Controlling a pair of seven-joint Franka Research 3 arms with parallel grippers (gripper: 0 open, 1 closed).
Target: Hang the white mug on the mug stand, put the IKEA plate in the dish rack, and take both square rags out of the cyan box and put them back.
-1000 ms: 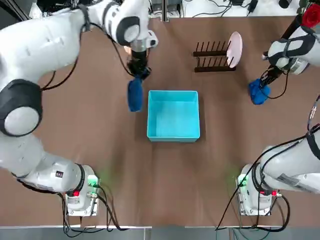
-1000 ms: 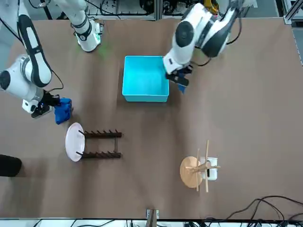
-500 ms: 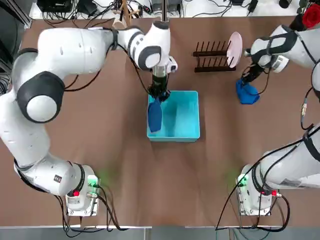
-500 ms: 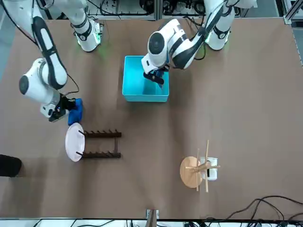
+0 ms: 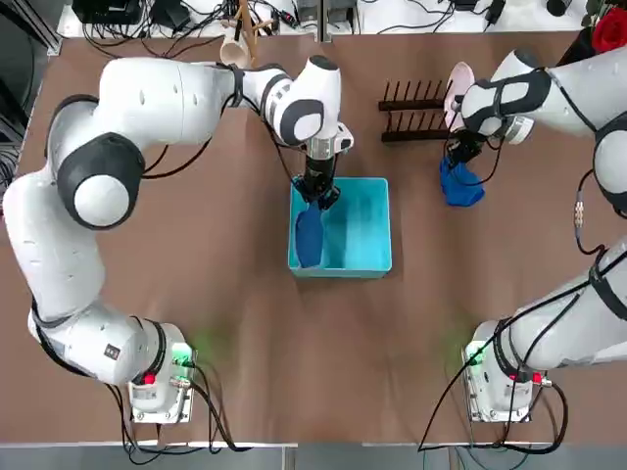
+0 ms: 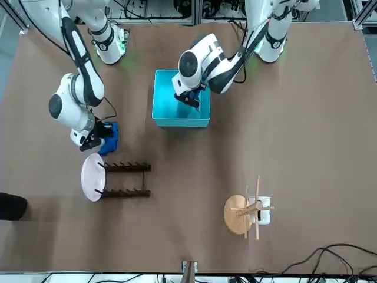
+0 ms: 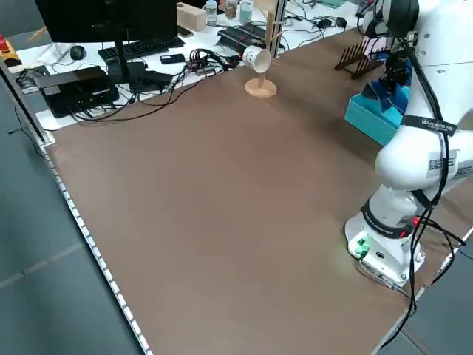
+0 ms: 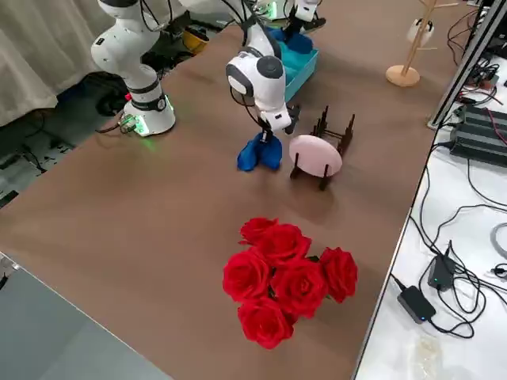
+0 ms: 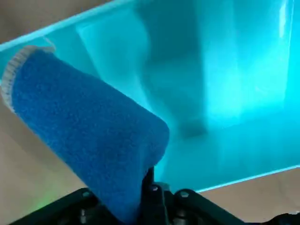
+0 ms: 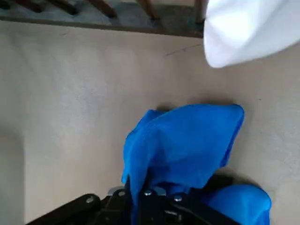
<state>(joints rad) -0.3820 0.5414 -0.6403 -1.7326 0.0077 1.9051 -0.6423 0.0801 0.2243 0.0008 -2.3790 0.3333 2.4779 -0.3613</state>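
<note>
Clamped on one dark-blue rag (image 5: 308, 231), the left gripper (image 5: 318, 191) hangs it over the left half of the cyan box (image 5: 361, 227), its lower end inside the walls. Pinching the second rag (image 5: 458, 183), the right gripper (image 5: 458, 154) holds it near the table (image 5: 196, 294), just in front of the dish rack (image 5: 419, 110), where the IKEA plate (image 5: 458, 88) stands. Farther off, the white mug (image 7: 256, 58) hangs on the mug stand (image 7: 263, 81). Red roses (image 8: 287, 277) lie at the table's edge. No writing is readable.
</note>
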